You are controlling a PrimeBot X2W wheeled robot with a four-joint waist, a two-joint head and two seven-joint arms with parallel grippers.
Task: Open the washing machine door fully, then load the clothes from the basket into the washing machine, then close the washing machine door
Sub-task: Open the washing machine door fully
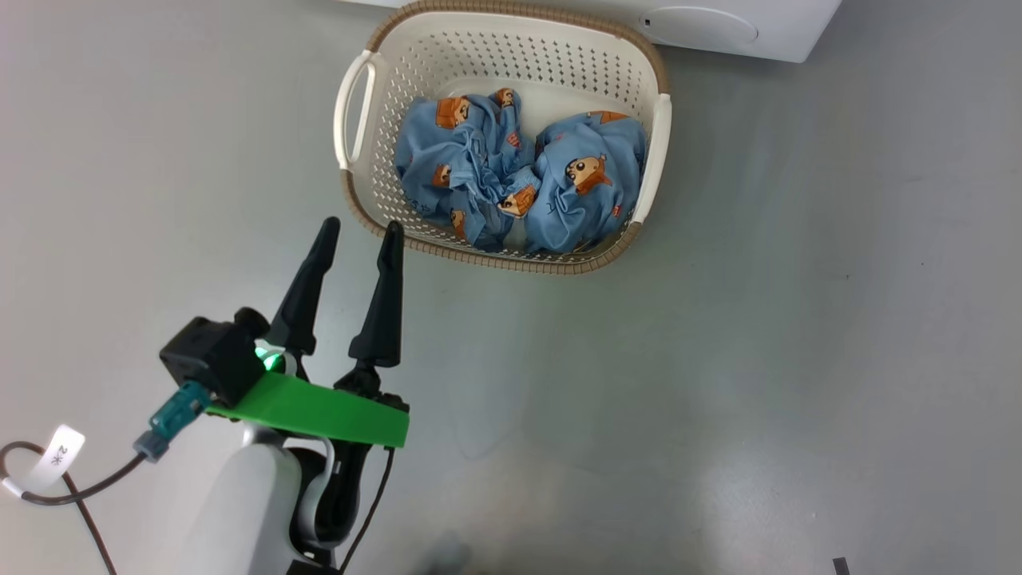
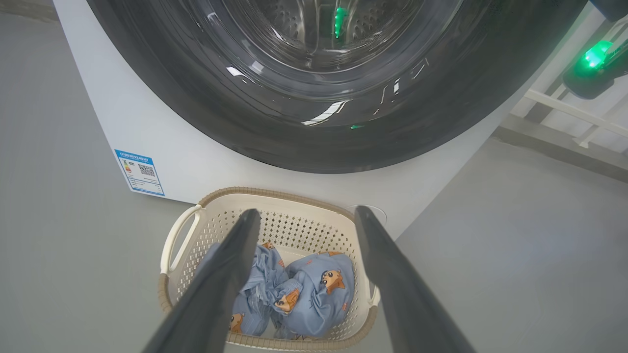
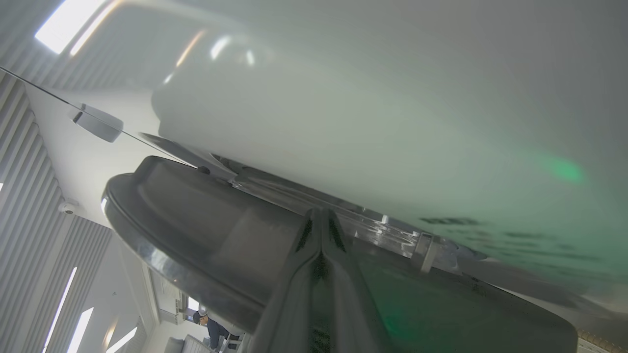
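While the head view looks down on the grey floor (image 1: pixel 798 359), the left gripper (image 1: pixel 360 226) stands at its lower left. Its pale forearm rises from the bottom edge. Its two dark fingers are spread apart and empty, with the tips just beside the near rim of the basket (image 1: pixel 511 265). To the right, inside the basket, the clothes (image 1: pixel 519 172) lie in two crumpled blue bundles. At the top right a white corner of the washing machine (image 1: pixel 742 36) enters, the rest cut off.

The left wrist view gives what the head view does not. The blue label (image 2: pixel 140 172) sits on the white front at the left, and above the basket is the washing machine door (image 2: pixel 314 142), with its top cut off.

The right wrist view looks along the door's edge. A person at its lower left is too small to make out. Further right, the right gripper (image 3: pixel 321 213) has its fingers pressed together and holds nothing. Its tips are at the seam between the dark rim and the blurred white front. Whether they touch the door, I cannot tell.
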